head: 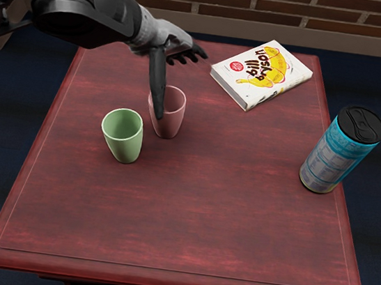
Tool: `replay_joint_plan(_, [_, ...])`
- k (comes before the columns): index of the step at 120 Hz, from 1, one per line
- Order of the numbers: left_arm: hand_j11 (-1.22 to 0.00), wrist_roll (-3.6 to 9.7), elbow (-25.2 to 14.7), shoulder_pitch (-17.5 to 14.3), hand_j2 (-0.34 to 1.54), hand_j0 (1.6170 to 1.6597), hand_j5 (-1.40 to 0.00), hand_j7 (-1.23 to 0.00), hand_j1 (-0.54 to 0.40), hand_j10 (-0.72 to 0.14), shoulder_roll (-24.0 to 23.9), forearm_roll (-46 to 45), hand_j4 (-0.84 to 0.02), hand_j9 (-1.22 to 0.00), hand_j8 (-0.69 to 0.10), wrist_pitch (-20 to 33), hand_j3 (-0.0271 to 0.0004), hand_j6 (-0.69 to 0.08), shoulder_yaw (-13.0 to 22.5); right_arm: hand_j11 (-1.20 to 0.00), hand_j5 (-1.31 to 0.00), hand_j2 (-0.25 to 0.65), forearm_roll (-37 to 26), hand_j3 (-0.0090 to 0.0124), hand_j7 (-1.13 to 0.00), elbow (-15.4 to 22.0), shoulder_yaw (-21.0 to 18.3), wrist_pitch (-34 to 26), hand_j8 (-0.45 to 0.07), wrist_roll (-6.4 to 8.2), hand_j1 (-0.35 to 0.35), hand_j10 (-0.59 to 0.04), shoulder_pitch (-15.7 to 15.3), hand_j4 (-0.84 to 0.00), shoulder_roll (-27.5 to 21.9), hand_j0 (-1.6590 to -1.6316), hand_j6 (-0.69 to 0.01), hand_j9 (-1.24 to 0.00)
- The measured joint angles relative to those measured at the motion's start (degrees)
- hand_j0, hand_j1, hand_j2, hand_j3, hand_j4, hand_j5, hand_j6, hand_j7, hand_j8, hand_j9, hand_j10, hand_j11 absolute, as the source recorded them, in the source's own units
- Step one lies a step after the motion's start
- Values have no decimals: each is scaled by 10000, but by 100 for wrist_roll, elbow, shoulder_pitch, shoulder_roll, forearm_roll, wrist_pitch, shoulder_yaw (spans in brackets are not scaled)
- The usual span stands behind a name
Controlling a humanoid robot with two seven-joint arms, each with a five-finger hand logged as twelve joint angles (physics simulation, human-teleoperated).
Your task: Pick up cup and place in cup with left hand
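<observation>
red wood-grain table, pink cup stood upright on it, green cup stood just left of pink cup and nearer the camera, white-and-yellow book lay flat beyond it to the right, blue black-topped can stood well right of it

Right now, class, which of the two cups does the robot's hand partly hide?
The pink cup: the left hand covers part of it, while the green cup shows whole.
</observation>
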Motion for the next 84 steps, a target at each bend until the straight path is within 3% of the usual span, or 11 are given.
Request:
replay_joint_plan(20, [0,0,15,39,3,16581,-2,-1,3491,-13,-123,132,-16,-1,-20,548,0,-22,386,-405,-405,-64,0,0,-405,2,0,0,-310,-4,-3116,-311,13,-311,0,-16581,-310,-405])
replay_joint_plan(84, [0,0,37,171,6,16581,-3,-2,3491,-14,-588,170,-17,-1,-22,1148,0,-24,827,-404,-404,-64,8,0,-405,10,0,1,-310,-4,-3116,-310,26,-310,0,-16581,-310,-404])
